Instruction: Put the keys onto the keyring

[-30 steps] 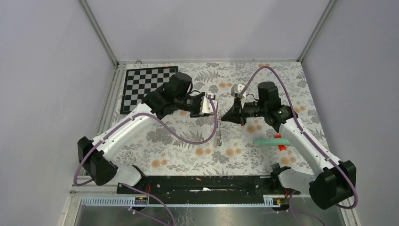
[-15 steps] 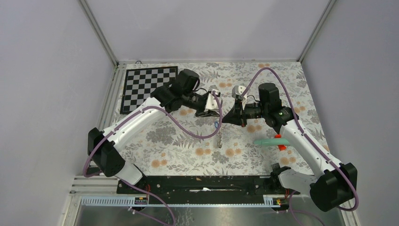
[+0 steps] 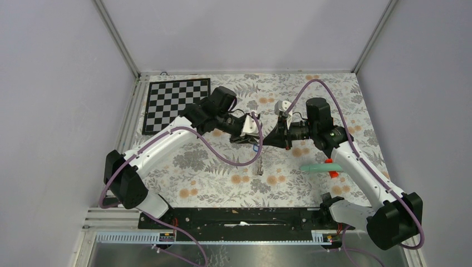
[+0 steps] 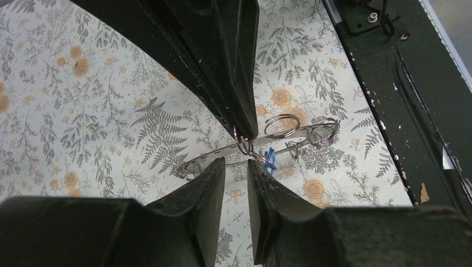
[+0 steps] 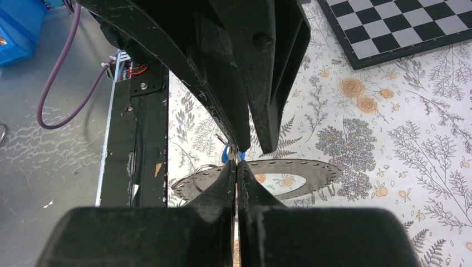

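The keyring (image 3: pixel 259 158) hangs edge-on above the table between the two arms. In the right wrist view it is a flat grey hoop (image 5: pixel 311 167) with holes along its band. My right gripper (image 5: pixel 236 166) is shut on its near band; it also shows in the top view (image 3: pixel 266 139). My left gripper (image 4: pixel 236 164) is open with a narrow gap, its tips just short of the band (image 4: pixel 195 162), facing the right gripper (image 4: pixel 245 133). The blue key tag (image 4: pixel 270 160) dangles at the ring by the fingertips. Thin wire loops (image 4: pixel 281 125) hang on the band. The black-tagged key cannot be made out.
A chequered board (image 3: pixel 175 103) lies at the far left of the flowered mat. A teal stick with a red piece (image 3: pixel 321 167) lies right of the ring. The black base rail (image 3: pixel 239 217) runs along the near edge.
The left arm has shifted its gripper a little, still close to the right gripper and the ring. The right arm has held the ring nearly still.
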Robot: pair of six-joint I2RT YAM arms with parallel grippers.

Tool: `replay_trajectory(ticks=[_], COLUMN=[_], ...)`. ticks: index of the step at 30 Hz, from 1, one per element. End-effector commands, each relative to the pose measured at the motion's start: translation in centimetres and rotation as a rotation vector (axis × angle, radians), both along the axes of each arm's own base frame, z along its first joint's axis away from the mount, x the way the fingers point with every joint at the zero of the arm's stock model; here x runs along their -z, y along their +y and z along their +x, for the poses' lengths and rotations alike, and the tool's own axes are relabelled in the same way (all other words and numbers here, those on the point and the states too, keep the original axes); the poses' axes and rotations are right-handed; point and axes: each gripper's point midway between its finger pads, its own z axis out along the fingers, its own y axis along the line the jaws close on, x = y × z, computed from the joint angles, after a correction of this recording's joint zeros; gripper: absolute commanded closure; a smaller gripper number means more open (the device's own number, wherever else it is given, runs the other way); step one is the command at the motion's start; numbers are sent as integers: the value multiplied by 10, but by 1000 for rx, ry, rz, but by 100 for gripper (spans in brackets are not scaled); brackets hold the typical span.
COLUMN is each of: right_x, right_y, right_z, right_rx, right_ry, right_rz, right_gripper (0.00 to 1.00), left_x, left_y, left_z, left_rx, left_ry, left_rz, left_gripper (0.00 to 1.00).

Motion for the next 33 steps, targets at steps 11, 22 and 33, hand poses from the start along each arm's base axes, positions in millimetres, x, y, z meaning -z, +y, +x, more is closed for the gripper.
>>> replay_trajectory(ticks=[11, 22, 33], right_x=[-5, -7, -8], right_y=[1, 2, 2], right_z=[-1, 1, 0], right_rx=[-28, -24, -23], right_ry=[-43, -42, -38], right_rz=[18, 22, 28], right_gripper=[100, 100, 100], left_x=[-35, -44, -42], left_y=[4, -1, -8], left_z=[2, -10, -11], left_rx=[8, 47, 49], left_ry=[-112, -33, 24], left_rz=[-73, -126, -145], left_gripper=[73, 73, 74])
